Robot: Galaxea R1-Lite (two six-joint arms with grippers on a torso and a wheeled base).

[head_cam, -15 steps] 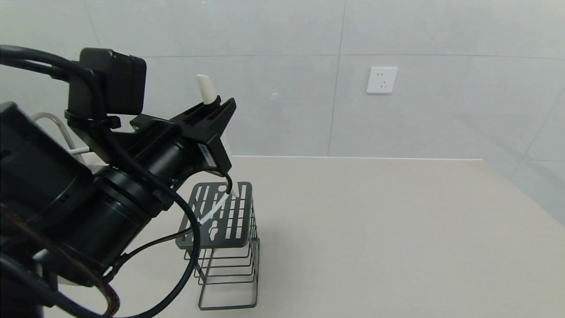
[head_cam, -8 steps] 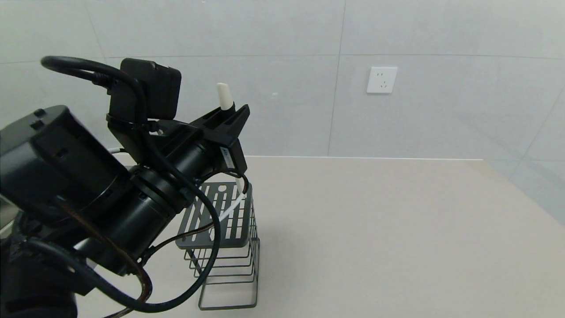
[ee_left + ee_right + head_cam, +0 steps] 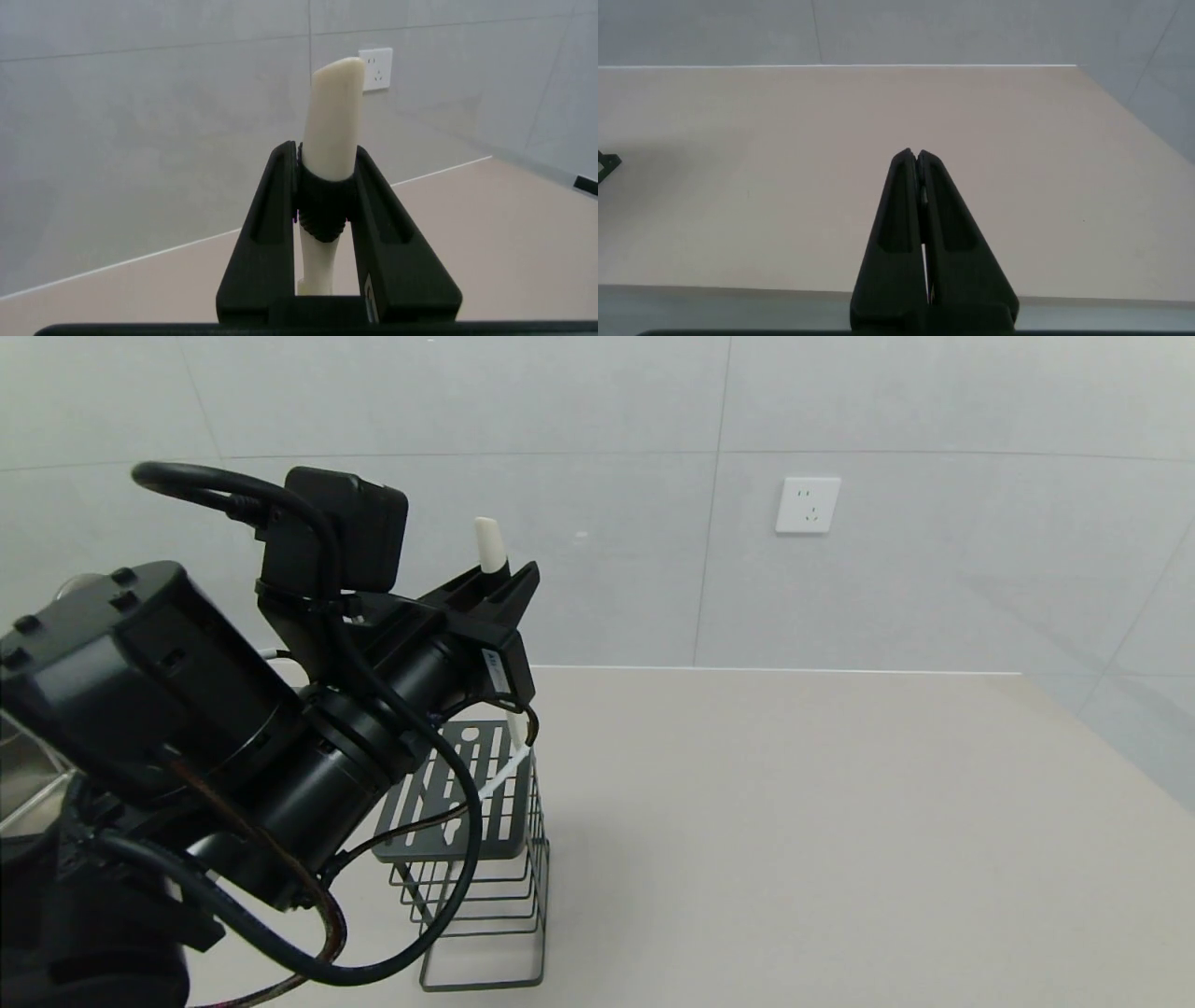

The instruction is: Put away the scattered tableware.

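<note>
a: item one?
b: left gripper. black, with two flat tapering fingers clamped narrow on a utensil. ribbed black pads press the handle from both sides.
a: the utensil itself?
b: cream-white, smooth, matt. the blunt rounded handle end stands nearly upright above the fingers, and a thinner shaft runs down below them. it is held in the air over the cutlery rack, with its lower tip at the far right corner of the rack's top. whether it sits in a slot i cannot tell.
a: the rack?
b: dark grey metal. thin wire sides bent in stacked rectangular loops, topped by a flat slotted plate with long narrow cut-outs. it stands on the countertop.
a: item two?
b: right gripper. same black make, fingers pressed together with nothing between them, hanging over the countertop.
a: surface and room?
b: countertop, pale beige, matt, even. wall of large light grey tiles with fine joints, and one white square socket set in it.
</note>
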